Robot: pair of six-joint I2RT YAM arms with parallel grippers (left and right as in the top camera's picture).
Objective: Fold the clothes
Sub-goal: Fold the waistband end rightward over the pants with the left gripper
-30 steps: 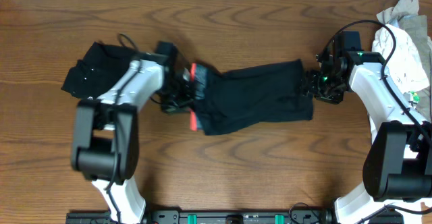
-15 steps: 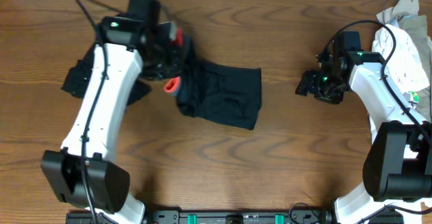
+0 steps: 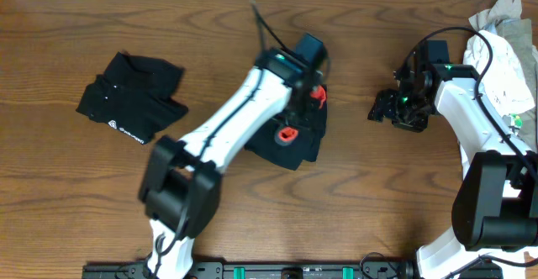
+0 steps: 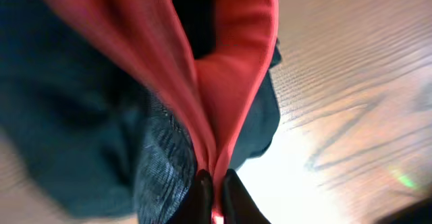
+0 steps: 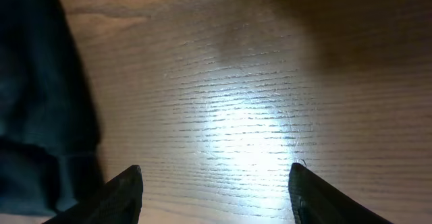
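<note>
The black trousers lie bunched at the table's middle, with red waistband edging showing. My left gripper is over their far right part. In the left wrist view it is shut on the red waistband edge, with grey and black cloth hanging beside. My right gripper stands open to the right of the trousers and holds nothing. The right wrist view shows its fingertips wide apart over bare wood, with black cloth at the left edge.
A folded black piece with a white logo lies at the left. A heap of white and beige clothes sits at the far right edge, beside the right arm. The left arm stretches diagonally from the front left.
My left gripper has carried the red waistband from the left over to the right, doubling the trousers into a shorter bundle. The right gripper let go of the trouser end and has stayed put.
</note>
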